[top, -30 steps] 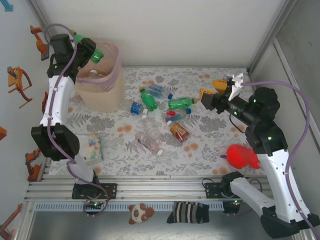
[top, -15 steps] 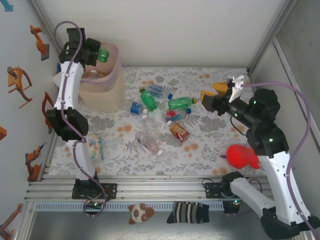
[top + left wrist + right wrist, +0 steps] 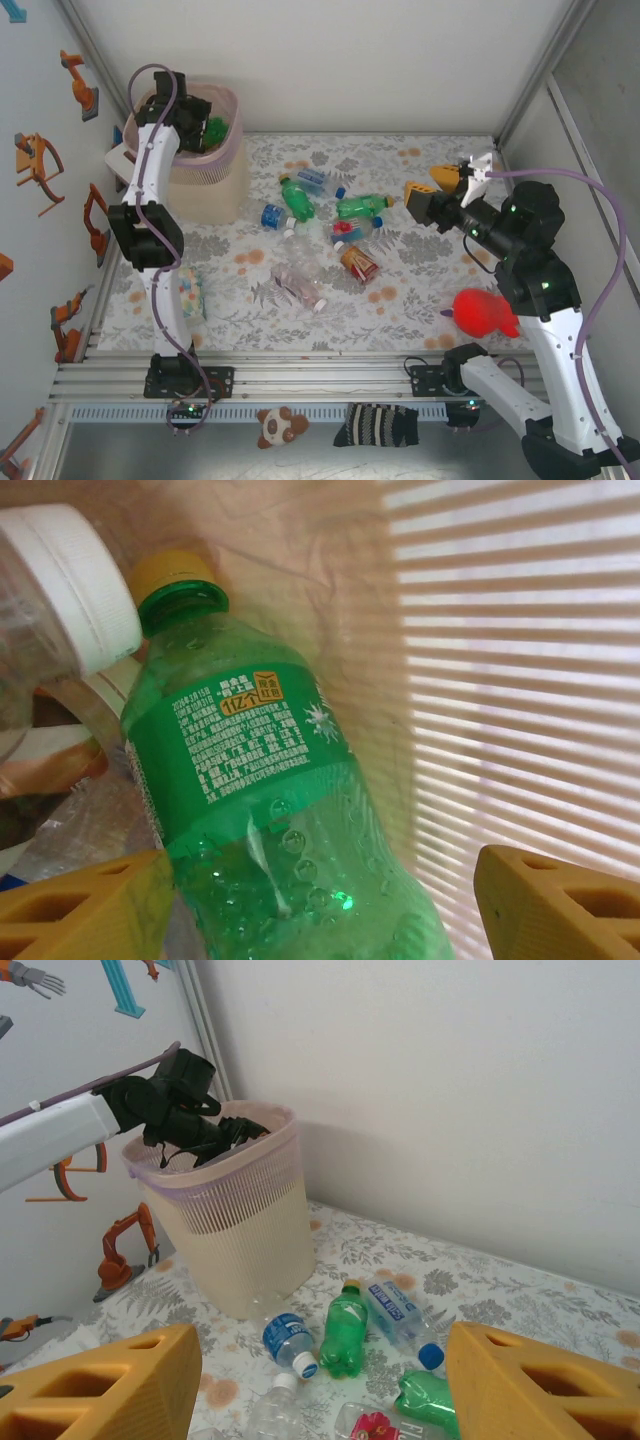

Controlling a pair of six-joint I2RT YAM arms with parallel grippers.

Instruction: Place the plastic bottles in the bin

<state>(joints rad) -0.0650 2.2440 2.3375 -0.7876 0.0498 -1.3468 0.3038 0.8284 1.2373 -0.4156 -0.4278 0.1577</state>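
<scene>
The fingers of the left gripper were apart inside the bin, where the green bottle lay loose, so that drop looked done, and next it likely had to lift out for more bottles near the right gripper, fingers apart and empty.

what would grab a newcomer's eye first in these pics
The left gripper is down inside the pale pink bin at the far left corner of the table, open, with a green bottle between its jaws. A jumble of loose bottles lies mid-table, and a red plush toy sits by the right arm.
</scene>
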